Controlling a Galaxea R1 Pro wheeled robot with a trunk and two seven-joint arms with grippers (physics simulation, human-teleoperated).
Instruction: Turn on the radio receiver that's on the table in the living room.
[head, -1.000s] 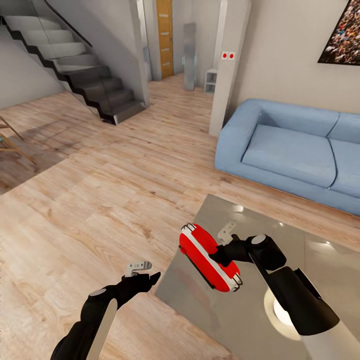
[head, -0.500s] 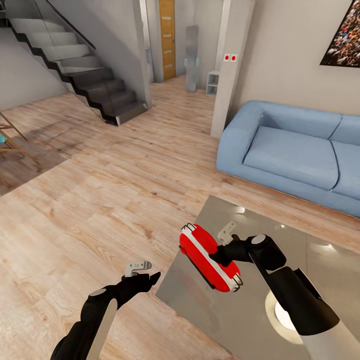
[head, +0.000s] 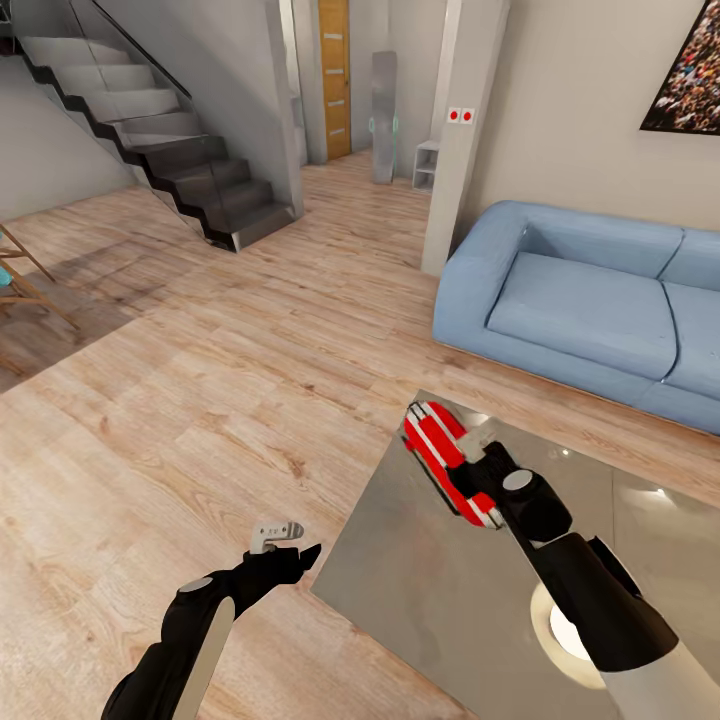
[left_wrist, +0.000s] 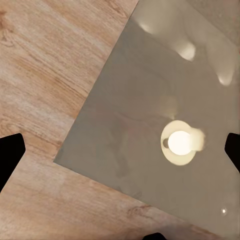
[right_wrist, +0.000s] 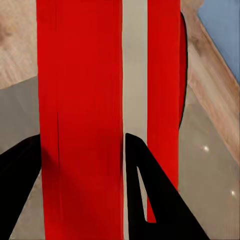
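Over the table (head: 420, 590) near its far-left corner, the red/white radio (head: 448, 462) is pinched in the right gripper (head: 478, 462). Left gripper (head: 285, 545) spread wide, off the table's left edge.

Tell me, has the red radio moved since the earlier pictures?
Yes. The radio, held by the right gripper, went away from the robot, toward the table's far edge and the sofa, and turned more edge-on.
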